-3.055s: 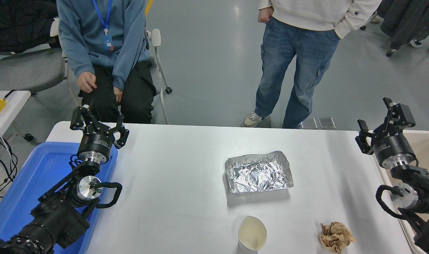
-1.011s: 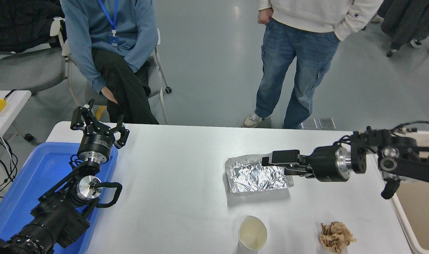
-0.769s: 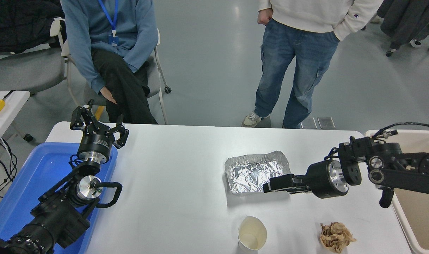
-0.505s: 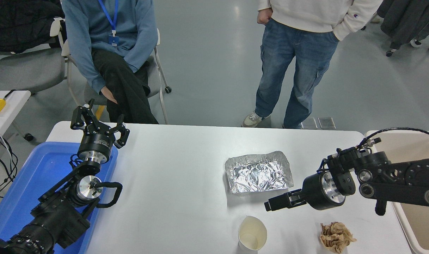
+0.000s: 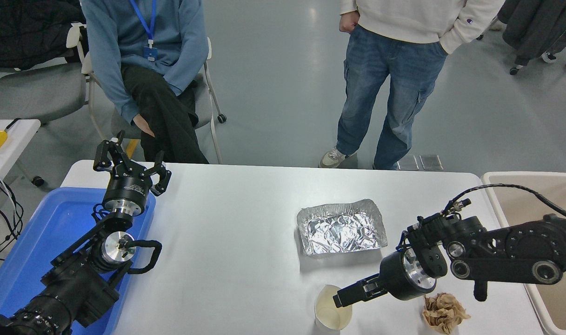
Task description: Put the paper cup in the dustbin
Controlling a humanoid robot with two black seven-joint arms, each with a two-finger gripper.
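Note:
The paper cup stands upright at the table's front edge, white with a cream inside. My right gripper comes in from the right, lies almost level and points left. Its tip sits at the cup's right rim and it looks open. The beige dustbin stands off the table's right end, partly hidden behind my right arm. My left gripper is parked open at the far left, above the blue tray.
A silver foil tray lies mid-table behind the cup. A crumpled brown paper ball lies under my right wrist. A blue plastic tray is at the left. One person sits and another stands at the far side.
My right arm has swung from over the dustbin, across the foil tray, down and toward me until its tip reaches the cup's rim. The cup has not moved. The left arm stayed still.

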